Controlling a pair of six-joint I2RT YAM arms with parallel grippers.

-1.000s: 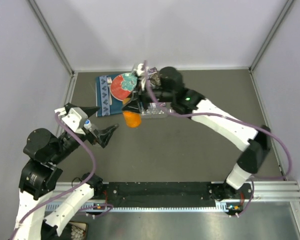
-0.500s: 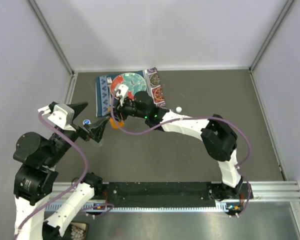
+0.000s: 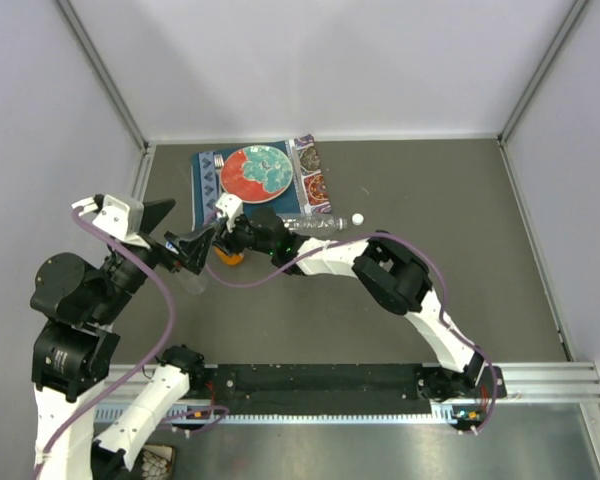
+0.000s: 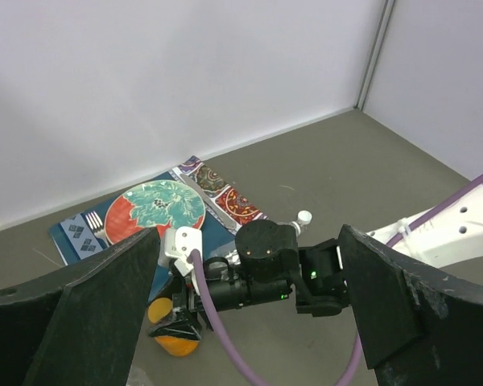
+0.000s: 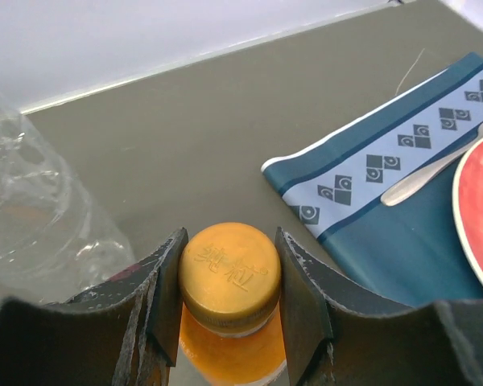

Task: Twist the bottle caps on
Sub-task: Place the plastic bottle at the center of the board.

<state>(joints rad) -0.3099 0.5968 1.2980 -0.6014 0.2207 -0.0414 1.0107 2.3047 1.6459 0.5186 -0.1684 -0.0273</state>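
Gripping embossed round amber cap (image 5: 229,269) | right tool (image 5: 229,277) clamped on it | left tool (image 4: 249,233) spread wide

Right end effector (image 3: 227,243) has swung left, carrying the orange bottle (image 3: 232,259) by its cap (image 5: 229,269)

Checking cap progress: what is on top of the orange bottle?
An orange cap sits on the orange bottle, clamped between the right gripper's fingers. It covers the neck threads, so how far it is screwed on cannot be seen.
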